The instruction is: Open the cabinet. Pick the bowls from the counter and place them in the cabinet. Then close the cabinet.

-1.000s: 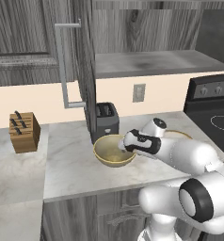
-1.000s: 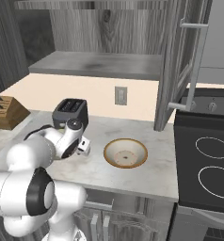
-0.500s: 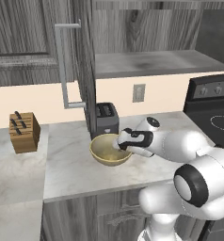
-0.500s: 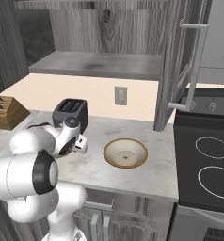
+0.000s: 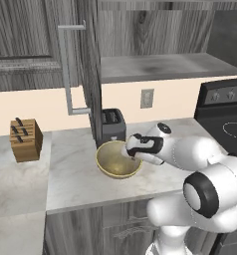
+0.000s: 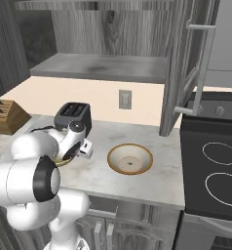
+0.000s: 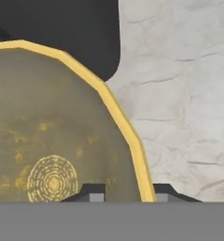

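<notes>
jaws narrowed astride olive bowl (image 7: 48,141) rim; grip unclear.

Dark wood grain, matt, runs all over the cabinet (image 5: 150,35), and its shelf (image 6: 103,67) looks a smooth, dull grey. The counter (image 5: 70,169) reads as pale veined marble. The yellow bowl (image 7: 48,141) shows a mottled, glazed inside, the tan bowl (image 6: 130,158) a speckled one. The knife block (image 5: 25,139) is light wood.

no readable text, labels or signs
</notes>
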Available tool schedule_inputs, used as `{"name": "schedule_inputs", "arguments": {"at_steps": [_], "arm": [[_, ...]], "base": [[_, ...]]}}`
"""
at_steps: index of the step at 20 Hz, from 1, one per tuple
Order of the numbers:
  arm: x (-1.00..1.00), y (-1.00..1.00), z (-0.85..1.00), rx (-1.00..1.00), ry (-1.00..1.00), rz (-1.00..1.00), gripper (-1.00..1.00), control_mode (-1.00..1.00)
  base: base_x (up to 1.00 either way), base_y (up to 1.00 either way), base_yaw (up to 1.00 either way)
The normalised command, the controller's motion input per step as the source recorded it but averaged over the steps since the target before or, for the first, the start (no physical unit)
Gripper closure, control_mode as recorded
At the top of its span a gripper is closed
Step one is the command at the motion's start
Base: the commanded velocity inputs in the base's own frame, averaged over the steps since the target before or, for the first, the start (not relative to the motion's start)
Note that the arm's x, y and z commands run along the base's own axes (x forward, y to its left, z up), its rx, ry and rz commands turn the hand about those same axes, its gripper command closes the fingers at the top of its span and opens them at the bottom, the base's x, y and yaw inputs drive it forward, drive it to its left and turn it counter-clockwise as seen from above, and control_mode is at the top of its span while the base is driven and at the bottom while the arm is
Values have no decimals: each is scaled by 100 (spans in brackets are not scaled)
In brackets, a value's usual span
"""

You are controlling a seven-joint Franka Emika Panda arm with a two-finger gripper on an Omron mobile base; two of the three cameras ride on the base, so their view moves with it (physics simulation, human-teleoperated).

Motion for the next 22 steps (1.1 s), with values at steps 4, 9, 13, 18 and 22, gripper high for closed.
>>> {"name": "schedule_inputs", "arguments": {"at_steps": [4,9,13,18,22], "arm": [[-100,-17,47,16,-26,-9,100,-100],[-94,-4,38,19,-5,-20,100,-100],[-86,-2,44,19,0,-25,100,-100],[-85,0,35,16,3,-27,100,-100],[-79,-2,37,10,11,-30,100,-100]], "base": [[0,0,0],[0,0,0],[0,0,0],[0,0,0],[0,0,0]]}}
